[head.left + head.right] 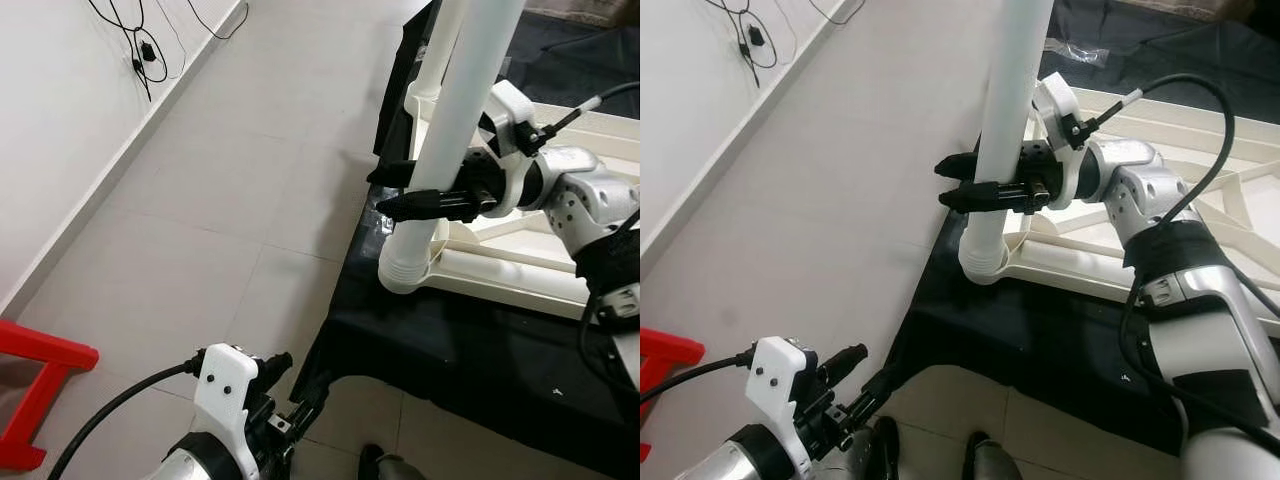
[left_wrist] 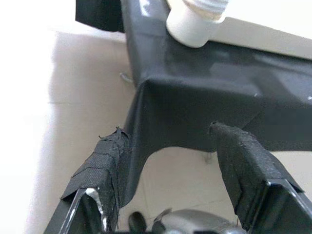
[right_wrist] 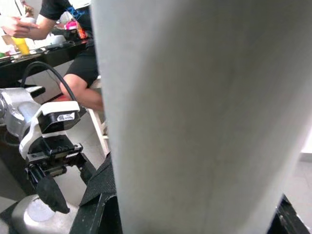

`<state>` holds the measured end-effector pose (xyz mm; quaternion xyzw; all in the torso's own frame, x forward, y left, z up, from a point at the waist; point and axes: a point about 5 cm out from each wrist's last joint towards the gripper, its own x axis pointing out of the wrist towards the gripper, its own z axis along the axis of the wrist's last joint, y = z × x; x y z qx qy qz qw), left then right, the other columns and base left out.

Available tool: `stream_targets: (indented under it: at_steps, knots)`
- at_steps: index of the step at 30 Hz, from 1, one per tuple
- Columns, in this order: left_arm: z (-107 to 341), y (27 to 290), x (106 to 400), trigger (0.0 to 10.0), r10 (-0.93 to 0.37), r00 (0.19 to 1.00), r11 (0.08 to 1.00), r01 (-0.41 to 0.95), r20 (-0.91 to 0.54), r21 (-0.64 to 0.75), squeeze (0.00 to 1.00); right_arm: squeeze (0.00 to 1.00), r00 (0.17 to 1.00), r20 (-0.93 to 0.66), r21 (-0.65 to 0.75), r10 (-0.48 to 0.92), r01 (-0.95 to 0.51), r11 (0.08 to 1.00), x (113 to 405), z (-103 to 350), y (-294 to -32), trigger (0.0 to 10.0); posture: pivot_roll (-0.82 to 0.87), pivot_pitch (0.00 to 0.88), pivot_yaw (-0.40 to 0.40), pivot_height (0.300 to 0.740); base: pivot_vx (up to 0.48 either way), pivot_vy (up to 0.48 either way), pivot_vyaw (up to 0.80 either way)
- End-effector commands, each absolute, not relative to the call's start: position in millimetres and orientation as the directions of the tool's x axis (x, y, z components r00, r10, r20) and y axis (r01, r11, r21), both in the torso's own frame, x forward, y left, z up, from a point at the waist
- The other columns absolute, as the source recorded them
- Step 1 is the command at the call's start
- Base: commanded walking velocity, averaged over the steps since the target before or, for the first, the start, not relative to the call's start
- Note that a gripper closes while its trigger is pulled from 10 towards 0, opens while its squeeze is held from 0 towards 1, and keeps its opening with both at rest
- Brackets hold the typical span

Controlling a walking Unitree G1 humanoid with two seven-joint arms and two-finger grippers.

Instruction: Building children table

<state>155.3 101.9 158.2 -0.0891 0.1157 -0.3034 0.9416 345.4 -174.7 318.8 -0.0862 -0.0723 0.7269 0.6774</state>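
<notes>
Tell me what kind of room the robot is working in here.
Probably a home room used as a workspace: a tiled floor, cables along a white wall, and an upturned white table top on a black cloth.

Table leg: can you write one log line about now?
right end effector: shut on table leg | leg: upright in tabletop corner | left end effector: open, idle

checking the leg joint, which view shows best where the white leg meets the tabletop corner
The left eye view: the white leg stands in the tabletop corner socket, with the right gripper clamped above. The right eye view shows the same. The left wrist view catches the socket's outer side; the right wrist view shows the leg up close.
</notes>
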Motion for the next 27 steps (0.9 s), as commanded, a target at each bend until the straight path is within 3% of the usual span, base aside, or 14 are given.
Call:
stream_targets:
  at_steps: [1, 13, 27]
  knots:
    - [156, 104, 151, 10.0, -0.602, 0.777, 0.794, 0.557, -0.185, -0.244, 0.0, 0.0, -0.084, -0.003, -0.263, 0.996, -0.961, -0.082, 344, 324, -175, 10.0, 0.22, 0.312, -0.002, 0.74, 0.0, 0.0, 0.0]
    - [157, 108, 149, 10.0, -0.603, 0.772, 0.795, 0.561, -0.199, -0.231, 0.0, 0.0, -0.067, -0.001, -0.282, 0.998, -0.957, -0.065, 345, 319, -179, 10.0, 0.23, 0.322, 0.014, 0.74, 0.0, 0.0, 0.0]
    - [155, 110, 151, 10.0, -0.611, 0.765, 0.789, 0.569, -0.204, -0.232, 0.0, 0.0, 0.017, -0.008, -0.279, 1.0, -0.96, 0.014, 341, 326, -207, 10.0, 0.21, 0.314, 0.024, 0.74, 0.0, 0.0, 0.0]
